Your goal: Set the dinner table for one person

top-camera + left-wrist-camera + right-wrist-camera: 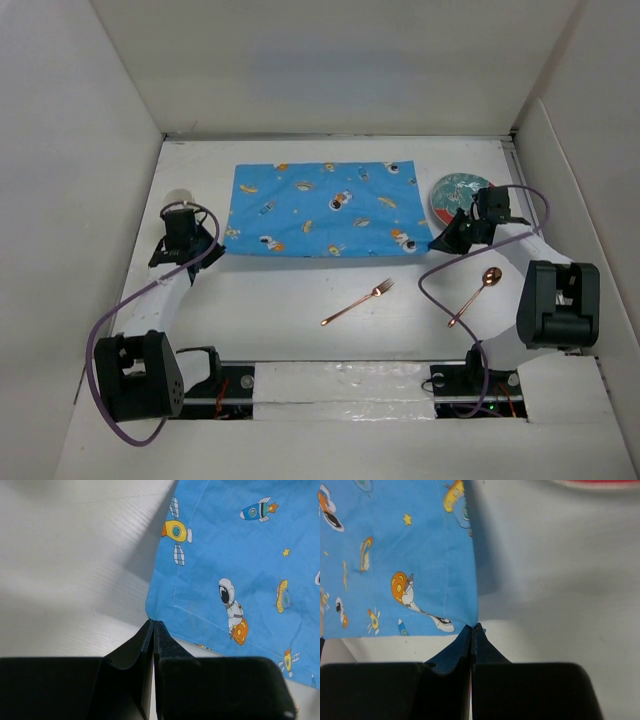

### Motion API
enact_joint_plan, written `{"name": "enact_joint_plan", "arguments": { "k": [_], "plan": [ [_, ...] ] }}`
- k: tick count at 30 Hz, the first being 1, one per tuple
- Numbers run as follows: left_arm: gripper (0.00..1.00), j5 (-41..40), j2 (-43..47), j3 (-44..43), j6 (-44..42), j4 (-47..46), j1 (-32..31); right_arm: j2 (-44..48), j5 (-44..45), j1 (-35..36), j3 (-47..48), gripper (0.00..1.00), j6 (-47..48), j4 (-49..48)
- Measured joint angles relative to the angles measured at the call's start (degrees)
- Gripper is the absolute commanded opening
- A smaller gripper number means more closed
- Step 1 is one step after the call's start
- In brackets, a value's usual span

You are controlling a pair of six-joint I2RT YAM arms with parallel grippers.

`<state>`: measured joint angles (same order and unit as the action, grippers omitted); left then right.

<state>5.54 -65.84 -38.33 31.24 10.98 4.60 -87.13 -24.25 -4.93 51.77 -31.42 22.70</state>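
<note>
Stretching across the whole enclosure, the white dinner table (pixel 300 300) carries a blue cartoon mat (pixel 330 208) toward its far side. The left gripper (pixel 153 625) and right gripper (pixel 472 627) each pinch a near corner of the mat. A fork (pixel 358 302) and spoon (pixel 476 296) lie nearer, and a plate (pixel 455 190) sits by the mat's right end.

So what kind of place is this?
Probably a robot test booth, not a home: white panels box in the table, and a left arm and right arm are bolted at its near edge.
</note>
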Motion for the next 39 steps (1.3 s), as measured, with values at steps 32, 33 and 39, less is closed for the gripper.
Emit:
{"name": "enact_joint_plan", "arguments": {
  "k": [32, 33, 39],
  "plan": [
    [0.00, 15.19, 3.37, -7.54, -0.63, -0.37, -4.31, 6.51, 10.67, -15.98, -0.63, 0.58, -14.51, -6.97],
    [0.00, 15.69, 3.37, -7.58, -0.87, -0.72, -4.85, 5.42, 11.08, -16.90, -0.74, 0.59, -15.47, -7.72],
    [0.29, 17.66, 2.58, -8.90, -2.64, -1.81, -7.74, -2.40, 12.70, -18.29, -0.83, 0.57, -20.06, -9.81]
  ]
}}
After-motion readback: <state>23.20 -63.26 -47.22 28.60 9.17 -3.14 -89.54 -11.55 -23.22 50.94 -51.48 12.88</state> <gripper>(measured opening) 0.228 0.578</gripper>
